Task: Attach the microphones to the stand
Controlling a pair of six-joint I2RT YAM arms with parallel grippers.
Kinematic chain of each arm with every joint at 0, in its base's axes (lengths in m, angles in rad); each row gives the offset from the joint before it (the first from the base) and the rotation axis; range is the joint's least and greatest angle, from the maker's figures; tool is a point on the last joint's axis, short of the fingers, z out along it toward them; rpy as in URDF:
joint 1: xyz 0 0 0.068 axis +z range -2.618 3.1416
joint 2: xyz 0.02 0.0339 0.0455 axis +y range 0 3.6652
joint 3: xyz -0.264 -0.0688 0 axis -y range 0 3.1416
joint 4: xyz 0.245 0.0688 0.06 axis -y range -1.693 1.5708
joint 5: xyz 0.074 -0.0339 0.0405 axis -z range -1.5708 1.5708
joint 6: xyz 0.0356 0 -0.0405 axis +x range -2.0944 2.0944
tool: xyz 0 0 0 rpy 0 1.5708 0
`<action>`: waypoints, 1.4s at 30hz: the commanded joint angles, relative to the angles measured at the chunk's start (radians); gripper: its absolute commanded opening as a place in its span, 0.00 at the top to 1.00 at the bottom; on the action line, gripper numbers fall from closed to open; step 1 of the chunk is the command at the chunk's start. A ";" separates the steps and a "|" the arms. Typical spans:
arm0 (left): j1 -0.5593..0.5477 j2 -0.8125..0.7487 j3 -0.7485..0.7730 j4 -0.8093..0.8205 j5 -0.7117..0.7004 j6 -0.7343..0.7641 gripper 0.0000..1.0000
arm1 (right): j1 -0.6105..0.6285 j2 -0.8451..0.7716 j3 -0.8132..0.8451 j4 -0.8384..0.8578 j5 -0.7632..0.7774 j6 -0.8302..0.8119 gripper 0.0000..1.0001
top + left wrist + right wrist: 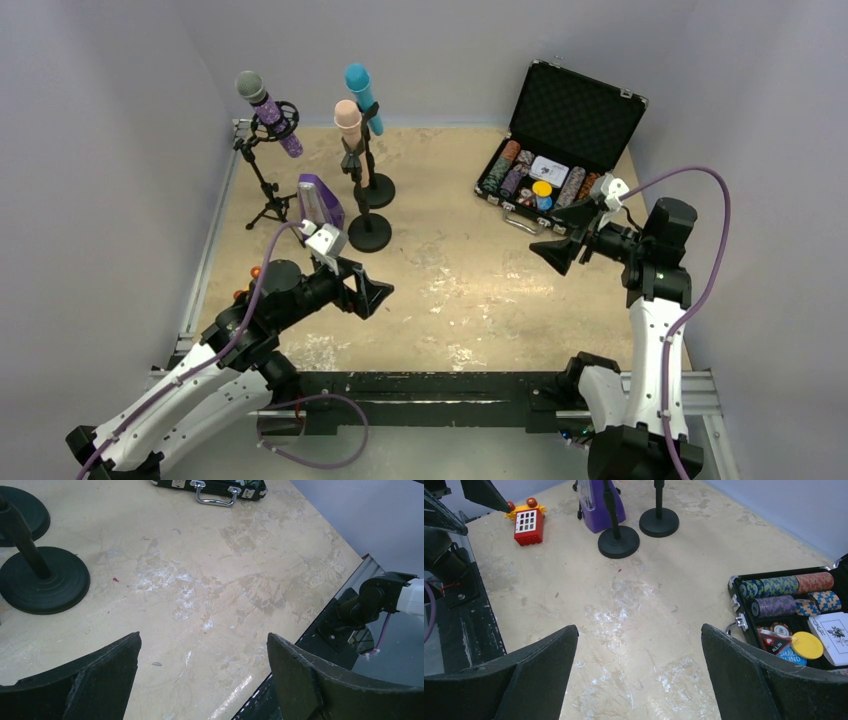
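My left gripper [375, 298] has its jaws wide apart with nothing between them. Its wrist view shows only bare table [210, 570] under the fingers. My right gripper [553, 256] is the same, spread and empty, hovering just in front of the poker chip case [575, 115]. Neither tool touches anything.

Further out, at the far left of the table, all three mics look mounted. The purple microphone [268, 108] sits tilted in the ring clip of the tripod stand [264, 188]. The peach-pink microphone [348, 120] and the turquoise microphone [362, 96] stand head-up in the clips of the two round-base stands [370, 233], close together. I cannot tell from here which base belongs to which. The purple metronome [320, 200] stands between the tripod and the nearer base.

My read: the task is done or all but done — no mic lies loose on the table and both arms are well apart from the stands. All I see left is checking that each mic is seated firmly, which these views are too distant to confirm
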 commanded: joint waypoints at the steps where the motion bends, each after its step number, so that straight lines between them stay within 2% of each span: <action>1: 0.000 -0.014 0.025 -0.019 -0.057 0.025 0.00 | -0.006 -0.008 0.035 -0.037 0.034 -0.018 0.03; 6: 0.002 -0.042 0.030 -0.052 -0.064 0.037 0.00 | -0.005 0.000 0.082 -0.172 0.077 -0.106 0.03; 12: 0.002 -0.077 0.032 -0.084 -0.100 0.038 0.00 | -0.005 -0.032 0.101 -0.190 0.141 -0.103 0.02; 23: 0.001 -0.159 0.021 -0.136 -0.159 0.033 0.00 | -0.004 -0.032 0.129 -0.178 0.188 -0.006 0.01; 34: 0.002 -0.203 0.028 -0.198 -0.212 0.031 0.00 | -0.004 -0.043 0.150 -0.136 0.336 0.179 0.03; 42: 0.001 -0.208 0.045 -0.224 -0.226 0.038 0.00 | -0.005 -0.067 0.134 -0.114 0.375 0.219 0.02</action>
